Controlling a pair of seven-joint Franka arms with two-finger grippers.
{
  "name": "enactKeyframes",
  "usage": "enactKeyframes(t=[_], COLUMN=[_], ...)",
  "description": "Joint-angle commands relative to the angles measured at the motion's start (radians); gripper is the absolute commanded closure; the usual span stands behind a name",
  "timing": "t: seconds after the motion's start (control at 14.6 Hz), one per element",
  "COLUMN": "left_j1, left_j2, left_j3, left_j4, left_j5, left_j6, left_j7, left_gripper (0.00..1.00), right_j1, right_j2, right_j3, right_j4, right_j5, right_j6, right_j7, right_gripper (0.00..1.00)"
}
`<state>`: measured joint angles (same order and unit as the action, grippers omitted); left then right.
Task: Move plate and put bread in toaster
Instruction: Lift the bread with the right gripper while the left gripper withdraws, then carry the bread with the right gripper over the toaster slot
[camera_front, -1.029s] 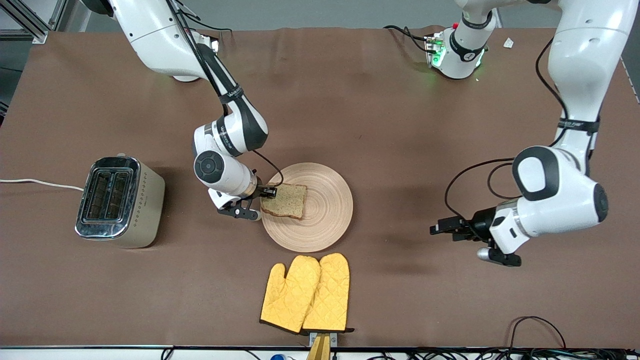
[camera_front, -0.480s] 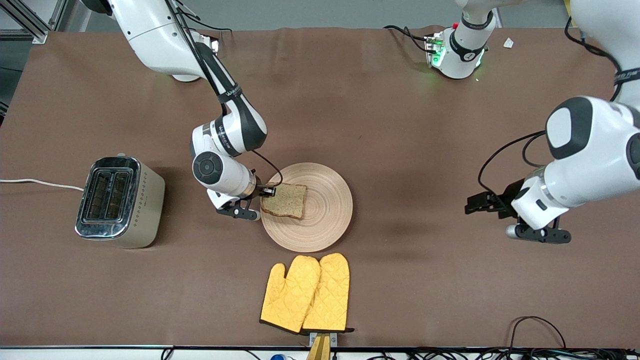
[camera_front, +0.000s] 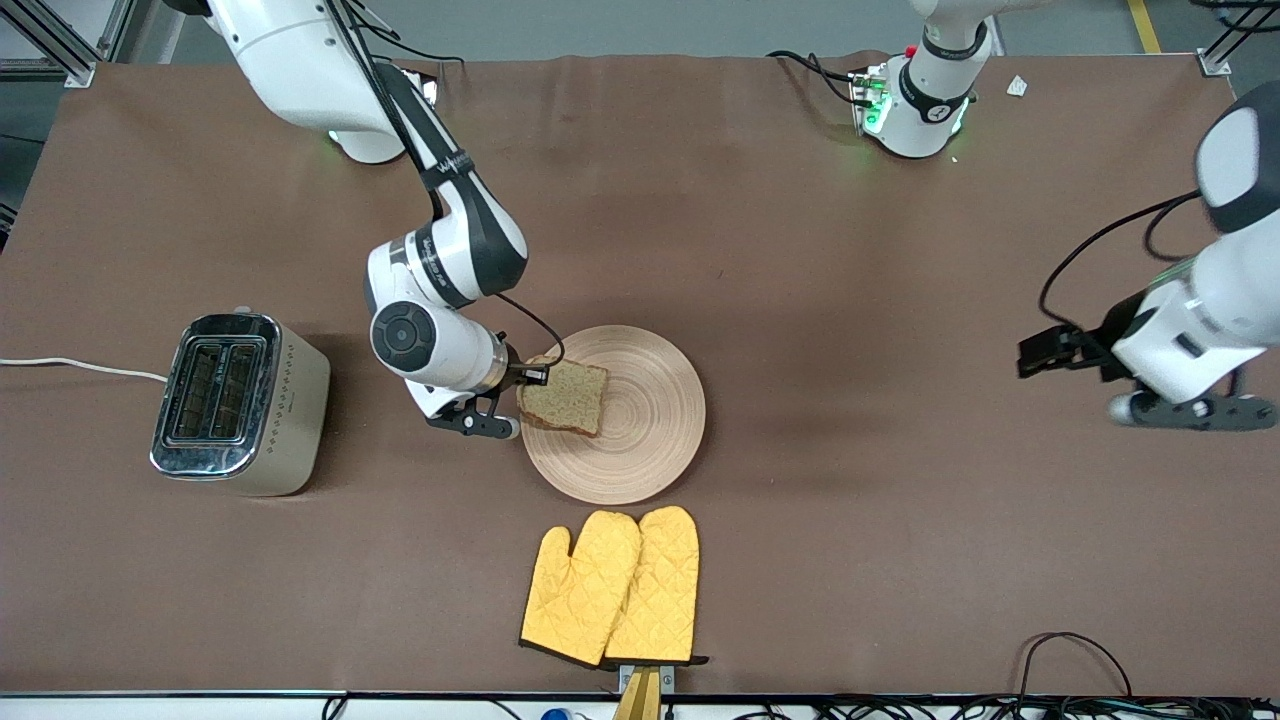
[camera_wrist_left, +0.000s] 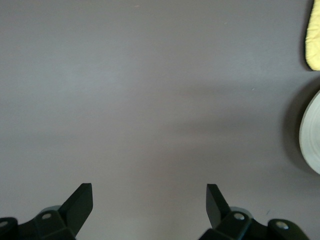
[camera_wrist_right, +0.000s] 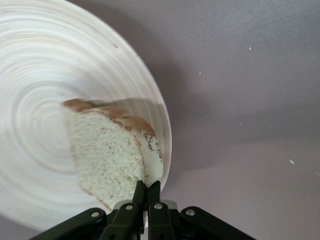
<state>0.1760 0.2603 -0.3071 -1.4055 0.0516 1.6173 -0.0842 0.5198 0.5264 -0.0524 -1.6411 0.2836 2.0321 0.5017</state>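
Black right gripper (camera_wrist_right: 146, 192) pinched on bread (camera_front: 563, 396) edge, slice tilted over wooden plate (camera_front: 650, 440) rim. Toaster (camera_front: 238, 402) well apart, toward right arm's end. Yellow mitts (camera_front: 612, 585) nearer front camera. Left gripper (camera_wrist_left: 149, 202) spread wide over bare table (camera_front: 850, 520), empty.

The right gripper (camera_front: 522, 388) has clamped shut on the bread (camera_front: 563, 396) and tipped its gripped edge up off the plate (camera_front: 650, 440). The left gripper (camera_front: 1045, 352), fingers spread, has drawn back toward the left arm's end of the table, well apart from the plate.
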Motion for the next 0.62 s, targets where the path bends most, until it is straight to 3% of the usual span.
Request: enactKeyframes(t=[0.0, 0.34, 0.55], left_j1=[-0.004, -0.001, -0.003], left_j2=[-0.026, -0.068, -0.091], left_j3=[-0.007, -0.014, -0.02], left_j4=[0.035, 0.054, 0.054], left_j5=[0.068, 0.086, 0.073], left_j6=[-0.089, -0.109, -0.125], left_j7=[-0.009, -0.003, -0.009], left_gripper=[0.0, 0.0, 0.0], right_j1=[-0.004, 0.002, -0.006], right_j2=[-0.065, -0.199, -0.204], right_j3=[-0.02, -0.017, -0.02], right_j4=[0.064, 0.104, 0.155], right_j5=[-0.111, -0.551, -0.791], right_j6=[-0.131, -0.404, -0.594], right_j7=[0.008, -0.034, -0.1], right_gripper=[1.0, 1.0, 1.0])
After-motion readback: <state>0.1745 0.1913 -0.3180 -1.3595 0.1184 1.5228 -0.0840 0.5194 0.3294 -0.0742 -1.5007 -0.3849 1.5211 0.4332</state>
